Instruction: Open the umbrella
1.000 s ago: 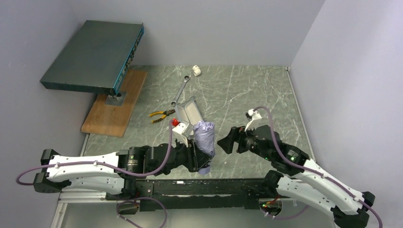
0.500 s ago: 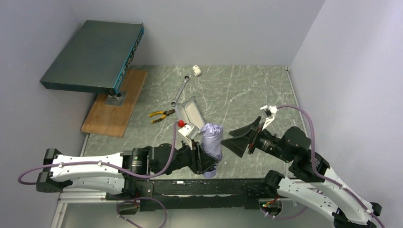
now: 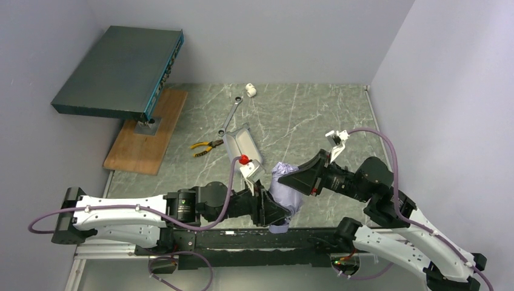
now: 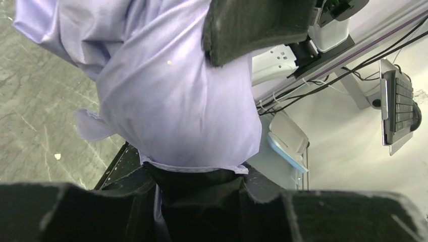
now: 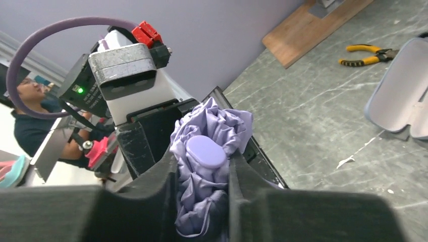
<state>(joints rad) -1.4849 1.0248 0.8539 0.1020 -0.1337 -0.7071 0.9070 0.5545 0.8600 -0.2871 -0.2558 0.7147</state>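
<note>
Folded umbrella [image 3: 285,189] held above the counter's [image 3: 315,121] near edge, left hand [image 4: 199,184] clamped on its lower end, right hand [image 5: 202,166] closed around the bunched canopy at the lilac end cap [image 5: 206,152]; best to pull straight apart along the shaft, without pinching fabric.

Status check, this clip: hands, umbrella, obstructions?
Left hand shut on folded lilac fabric umbrella, lower end. Right hand shut on upper end. Canopy not yet open. Open white hard-shell case lies behind, apart.

From here the shaft of the umbrella [image 3: 285,189] is lost inside bunched fabric; the left gripper [image 3: 276,212] swallows its near end.
</note>
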